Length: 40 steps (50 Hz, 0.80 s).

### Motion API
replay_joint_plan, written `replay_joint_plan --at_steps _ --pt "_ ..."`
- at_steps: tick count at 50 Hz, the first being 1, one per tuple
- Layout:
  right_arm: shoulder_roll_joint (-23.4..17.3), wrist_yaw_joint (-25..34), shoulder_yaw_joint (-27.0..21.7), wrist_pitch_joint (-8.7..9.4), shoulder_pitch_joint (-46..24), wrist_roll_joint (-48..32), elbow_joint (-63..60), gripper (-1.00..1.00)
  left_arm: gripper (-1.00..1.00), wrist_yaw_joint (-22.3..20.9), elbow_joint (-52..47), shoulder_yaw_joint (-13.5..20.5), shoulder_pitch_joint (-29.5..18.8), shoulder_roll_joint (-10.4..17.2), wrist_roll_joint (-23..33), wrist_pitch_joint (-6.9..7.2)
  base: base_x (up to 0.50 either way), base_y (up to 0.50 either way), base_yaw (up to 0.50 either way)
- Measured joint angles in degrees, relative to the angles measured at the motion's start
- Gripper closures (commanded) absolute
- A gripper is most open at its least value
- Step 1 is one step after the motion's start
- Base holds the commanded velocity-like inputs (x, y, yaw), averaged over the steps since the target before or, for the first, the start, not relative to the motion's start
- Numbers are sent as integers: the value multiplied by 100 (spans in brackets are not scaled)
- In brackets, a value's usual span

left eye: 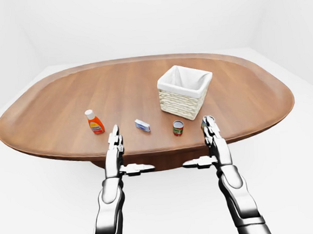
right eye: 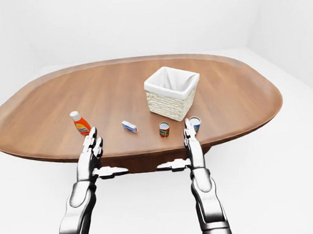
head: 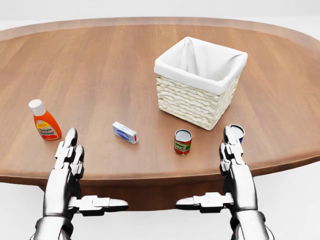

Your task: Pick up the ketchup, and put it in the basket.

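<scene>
The ketchup, an orange bottle with a white cap, stands upright at the left of the wooden table in the head view. A white-lined woven basket sits right of centre. My left hand is open at the table's near edge, just below and right of the ketchup, not touching it. Level with it on the right, my right hand is open too, fingers pointing up and thumb turned inward. Neither hand holds anything.
A small blue-and-white box lies between the ketchup and a red-green can. Another can stands by my right fingertips, partly hidden in the head view. White floor surrounds the oval table.
</scene>
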Motion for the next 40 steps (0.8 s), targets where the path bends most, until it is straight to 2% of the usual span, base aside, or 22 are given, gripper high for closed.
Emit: replay_joint_plan --at_steps 15,22,25,28,29,40 --pt "-49 0 -57 23 -73 -161 230 -100 -100 -70 22 102 -19 58 -8 -1 0 0 0" --pt "-46 -33 -33 162 6 -263 -4 -100 -100 -92 -322 81 98 55 19 169 0 0 0" --pt "-36 -44 -8 286 76 -314 -228 -100 -100 -105 -572 56 183 50 50 281 0 0 0" --pt "-24 -47 44 490 211 -388 -656 -100 -100 -132 -1015 15 329 39 65 485 0 0 0" --pt "-19 -44 63 494 265 -412 -823 -100 -100 -143 -1203 1 389 35 66 508 0 0 0" --pt "14 -37 232 494 729 -663 -2477 -100 -100 -238 -2969 -27 866 -1 65 508 0 0 0"
